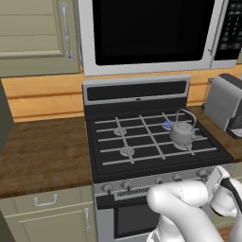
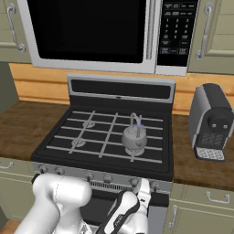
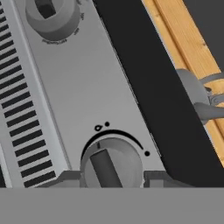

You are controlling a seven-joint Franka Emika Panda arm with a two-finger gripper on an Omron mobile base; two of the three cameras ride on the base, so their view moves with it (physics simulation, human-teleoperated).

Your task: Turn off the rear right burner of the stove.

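The gripper (image 3: 112, 176) sits at the stove's (image 1: 142, 163) steel front strip, its two dark fingertips (image 3: 70, 176) flanking a round grey knob (image 3: 111, 162), one on each side. The jaws stand partly closed around the knob; whether the tips actually press on it is hard to tell, since the view cuts them off. A second knob (image 3: 51, 15) is cropped at the top edge. On the cooktop, the rear right burner (image 1: 168, 125) shows a blue glow, half hidden behind a squat grey kettle (image 1: 183, 130) just in front of it. The white arm (image 2: 59, 201) blocks part of the oven front.
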